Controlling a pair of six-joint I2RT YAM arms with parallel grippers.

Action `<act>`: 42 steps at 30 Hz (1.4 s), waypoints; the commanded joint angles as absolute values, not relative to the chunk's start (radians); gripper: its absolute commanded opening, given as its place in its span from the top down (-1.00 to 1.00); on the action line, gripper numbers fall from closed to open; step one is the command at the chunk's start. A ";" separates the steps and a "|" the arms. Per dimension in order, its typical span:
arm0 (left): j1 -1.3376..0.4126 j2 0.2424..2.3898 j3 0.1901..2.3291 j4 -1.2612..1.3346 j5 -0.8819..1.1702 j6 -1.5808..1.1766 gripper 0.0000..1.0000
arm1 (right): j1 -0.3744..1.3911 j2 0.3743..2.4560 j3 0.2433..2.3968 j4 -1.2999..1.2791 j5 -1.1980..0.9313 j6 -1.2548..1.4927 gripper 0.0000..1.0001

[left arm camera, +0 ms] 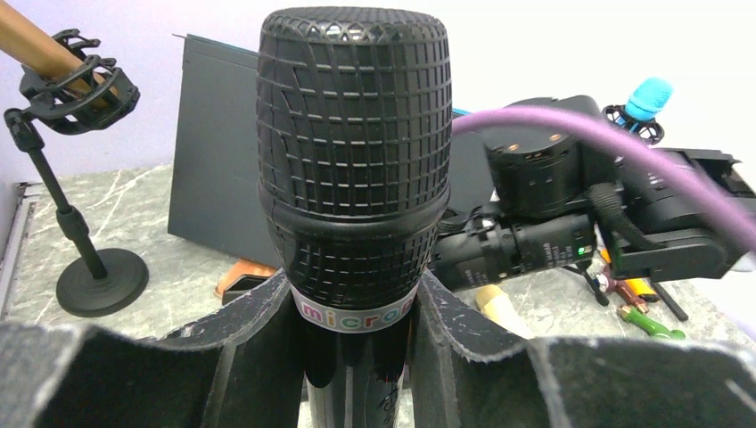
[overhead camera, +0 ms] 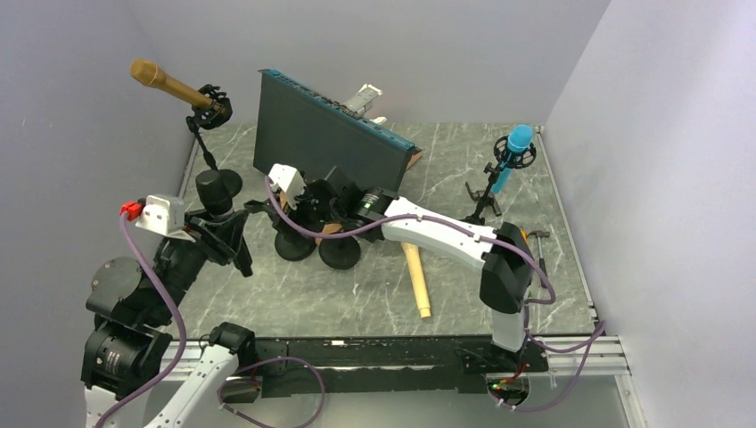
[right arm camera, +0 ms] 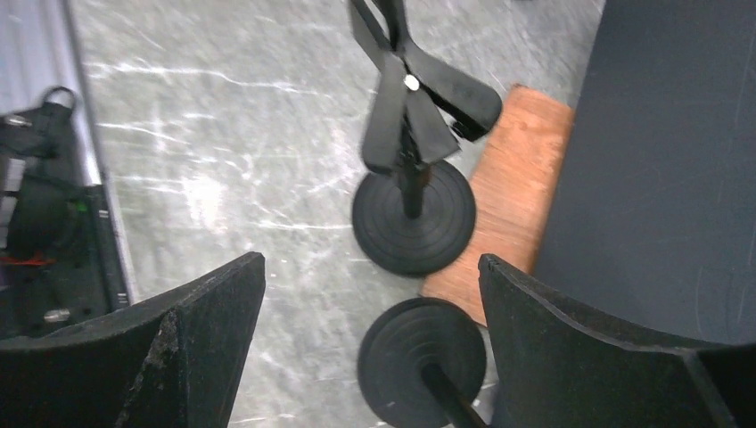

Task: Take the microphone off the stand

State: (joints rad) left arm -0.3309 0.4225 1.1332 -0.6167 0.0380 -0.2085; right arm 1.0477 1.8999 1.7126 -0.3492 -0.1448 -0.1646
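Black mic [left arm camera: 353, 160], white band [left arm camera: 357, 314]: "micro"

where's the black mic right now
In the top view the black microphone stands upright at the left of the table, clamped in the left gripper, beside the gold microphone's stand base.
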 commanded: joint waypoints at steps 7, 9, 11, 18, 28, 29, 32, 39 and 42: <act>-0.334 0.449 1.059 -0.506 0.101 -0.332 1.00 | 1.060 1.663 1.774 -0.297 -0.300 0.089 -0.87; -0.334 0.477 1.058 -0.505 0.134 -0.366 1.00 | 1.057 1.636 1.787 -0.316 -0.300 0.149 -0.89; -0.334 0.509 1.062 -0.494 0.191 -0.396 1.00 | 1.058 1.605 1.759 -0.310 -0.309 0.201 -0.89; -0.334 0.607 0.949 -0.201 0.431 -0.632 1.00 | 1.062 1.426 1.419 -0.043 -0.369 0.439 -0.86; -0.347 0.729 0.819 0.163 0.615 -0.854 1.00 | 1.096 1.300 1.200 0.022 -0.072 0.612 -0.62; -0.352 0.729 0.816 0.163 0.609 -0.856 1.00 | 1.098 1.295 1.188 0.011 -0.026 0.609 -0.61; -0.383 0.730 0.784 0.190 0.580 -0.898 1.00 | 1.098 1.295 1.157 0.024 0.012 0.617 -0.53; -0.501 0.776 0.774 0.188 0.537 -0.886 1.00 | 1.109 1.239 1.088 0.049 0.094 0.595 0.51; -0.515 0.779 0.783 0.141 0.532 -0.851 0.52 | 1.109 1.148 1.014 0.010 0.177 0.576 1.00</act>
State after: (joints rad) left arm -0.4805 0.7887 0.7715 0.1314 0.5190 -0.8692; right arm 1.1198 1.2575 1.0809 0.0086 -0.0051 0.6052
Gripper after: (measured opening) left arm 0.427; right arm 0.250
